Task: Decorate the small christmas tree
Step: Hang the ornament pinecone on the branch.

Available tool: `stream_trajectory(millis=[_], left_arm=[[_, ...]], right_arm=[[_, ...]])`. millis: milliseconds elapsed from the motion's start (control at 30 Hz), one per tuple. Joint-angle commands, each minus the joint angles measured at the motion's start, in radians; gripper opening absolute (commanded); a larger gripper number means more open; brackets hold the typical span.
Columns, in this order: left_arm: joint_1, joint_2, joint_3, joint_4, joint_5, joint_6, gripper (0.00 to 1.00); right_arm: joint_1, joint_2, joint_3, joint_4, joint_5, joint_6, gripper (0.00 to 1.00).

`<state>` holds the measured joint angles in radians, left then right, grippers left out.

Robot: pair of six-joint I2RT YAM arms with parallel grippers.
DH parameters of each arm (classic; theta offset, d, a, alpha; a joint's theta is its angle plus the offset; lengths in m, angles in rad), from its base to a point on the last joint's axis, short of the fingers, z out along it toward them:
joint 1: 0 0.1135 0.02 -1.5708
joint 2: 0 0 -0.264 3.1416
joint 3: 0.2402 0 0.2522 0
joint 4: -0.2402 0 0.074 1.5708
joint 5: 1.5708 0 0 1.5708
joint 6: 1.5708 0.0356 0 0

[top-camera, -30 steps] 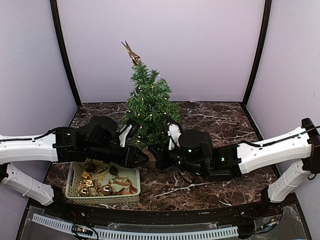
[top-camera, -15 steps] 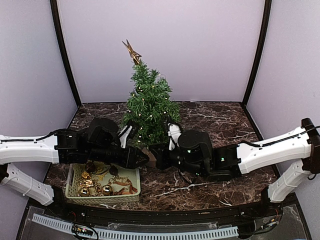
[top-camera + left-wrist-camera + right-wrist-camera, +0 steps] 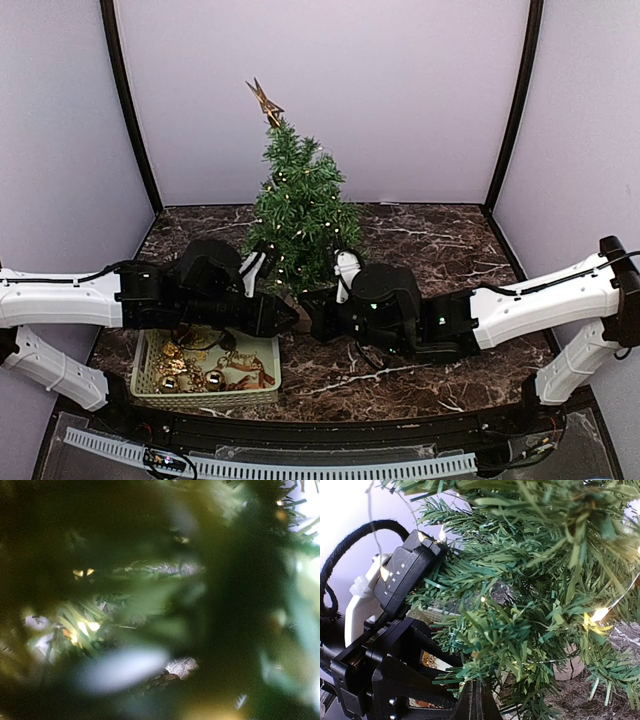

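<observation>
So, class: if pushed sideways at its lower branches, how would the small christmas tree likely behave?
The small christmas tree probably tips easily: tall, on a narrow wooden base. Its bristly branches likely bend before the tree shifts. The star on top may wobble loose.

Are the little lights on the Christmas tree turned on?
On. Tiny yellow lights glow among the branches of the small christmas tree, and one shines brightly in the right wrist view.
</observation>
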<state>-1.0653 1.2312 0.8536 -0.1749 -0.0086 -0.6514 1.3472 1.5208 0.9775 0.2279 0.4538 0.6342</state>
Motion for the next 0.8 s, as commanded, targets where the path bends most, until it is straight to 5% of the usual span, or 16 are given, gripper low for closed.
stream_trajectory(millis=[0, 767], left_arm=[[-0.005, -0.001, -0.016, 0.033, -0.038, -0.021, 0.43], [0.028, 0.002, -0.062, 0.117, -0.037, -0.084, 0.47]], right_arm=[[0.007, 0.004, 0.014, 0.013, 0.031, 0.010, 0.00], [0.007, -0.017, 0.005, 0.018, 0.063, 0.034, 0.00]])
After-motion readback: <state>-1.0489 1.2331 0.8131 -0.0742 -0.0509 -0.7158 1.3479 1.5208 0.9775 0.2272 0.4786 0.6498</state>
